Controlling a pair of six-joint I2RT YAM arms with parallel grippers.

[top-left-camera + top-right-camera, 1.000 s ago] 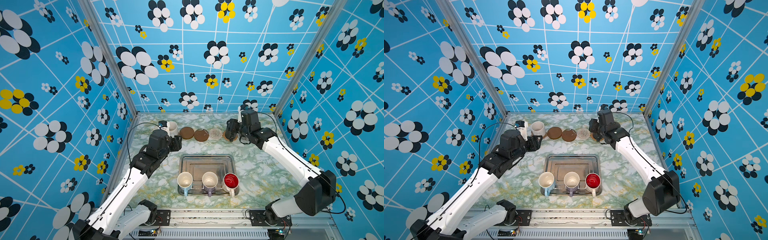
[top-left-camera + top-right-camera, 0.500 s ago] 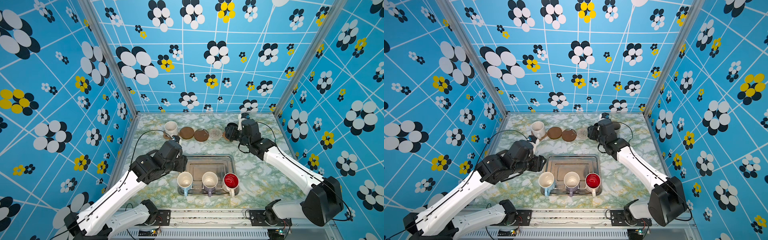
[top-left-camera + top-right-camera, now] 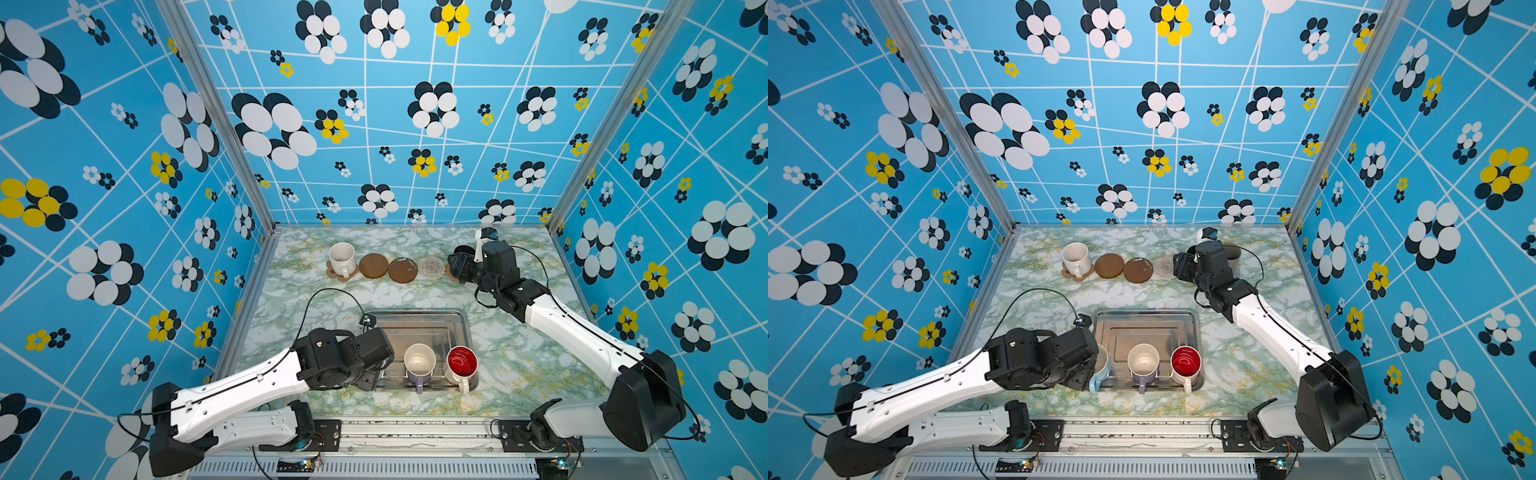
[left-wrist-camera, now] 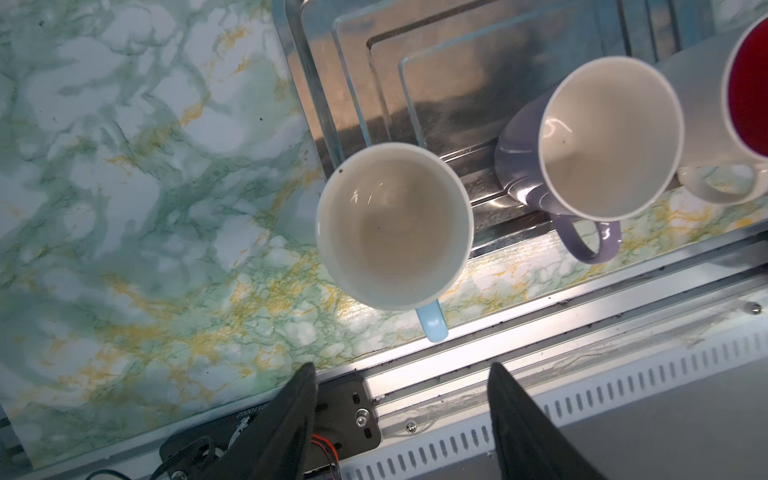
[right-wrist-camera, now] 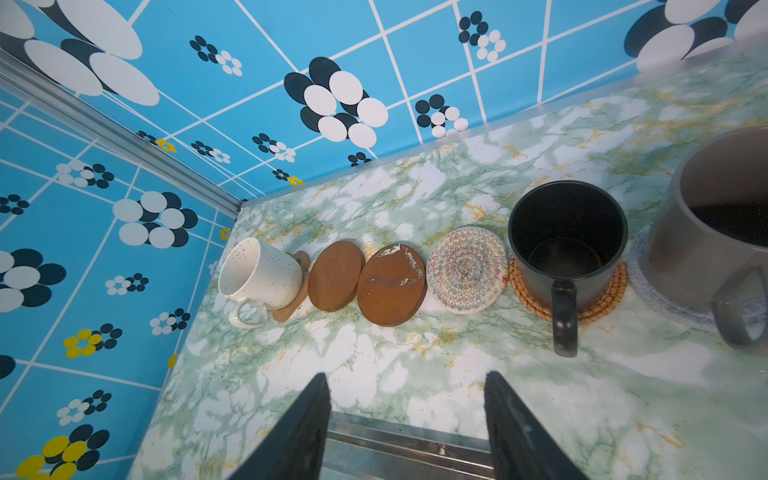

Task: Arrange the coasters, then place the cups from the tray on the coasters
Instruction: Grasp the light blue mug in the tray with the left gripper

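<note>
- Your left gripper (image 4: 401, 368) hangs wide and empty over the tabletop's (image 4: 124, 166) near edge, just short of the light blue mug (image 4: 395, 226).
- That mug, the lilac mug (image 4: 606, 137) and the red-lined mug (image 3: 461, 361) stand along the near side of the tray (image 3: 1142, 328).
- Farther back, your right gripper (image 5: 406, 376) is spread wide, holding nothing.
- In the far row:
  - The speckled mug (image 5: 259, 272) is on the paw coaster (image 5: 291, 309).
  - The plain brown disc (image 5: 334, 276), scuffed brown disc (image 5: 390, 286) and crochet coaster (image 5: 467, 270) are bare.
  - The black mug (image 5: 567, 241) is on the rattan coaster (image 5: 604, 305).
  - The grey-beige mug (image 5: 715, 232) is on the pale grey coaster (image 5: 648, 282).
</note>
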